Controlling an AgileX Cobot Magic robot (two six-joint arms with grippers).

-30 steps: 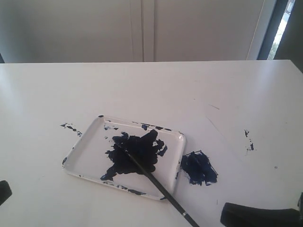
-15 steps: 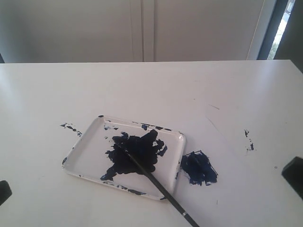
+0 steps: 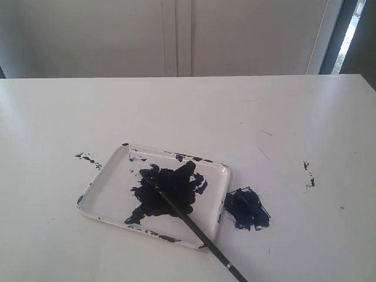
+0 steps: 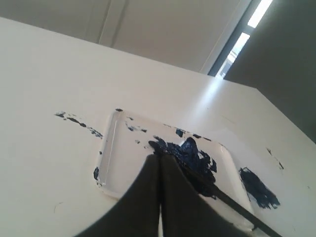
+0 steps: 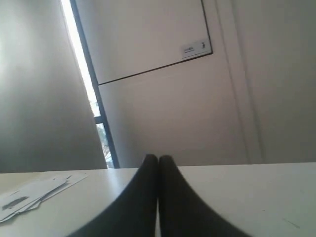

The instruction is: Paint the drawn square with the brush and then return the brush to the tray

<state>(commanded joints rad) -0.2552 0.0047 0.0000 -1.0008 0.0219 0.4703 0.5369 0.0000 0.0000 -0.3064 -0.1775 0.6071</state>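
Note:
The tray [image 3: 103,185] lies on the white table with a big navy paint blotch at its middle. The brush [image 3: 197,228] rests in it, bristles in the blotch and handle sticking out over the near right rim. Just right of the tray, the drawn square [image 3: 247,208] is smeared dark navy. Neither gripper shows in the exterior view. In the left wrist view my left gripper [image 4: 159,157] is shut and empty, short of the tray [image 4: 123,158], with the brush [image 4: 237,207] and the drawn square [image 4: 259,187] beyond it. My right gripper [image 5: 158,158] is shut and empty, facing a wall.
Small paint specks [image 3: 88,157] mark the table left of the tray and far right [image 3: 308,174]. Loose white papers [image 5: 29,195] lie on the table in the right wrist view. A pale wall stands behind the table's far edge.
My right gripper, at the lower right of the exterior view a second ago, has drawn off to the right and out of frame. The dark bit at the lower left edge is gone too.

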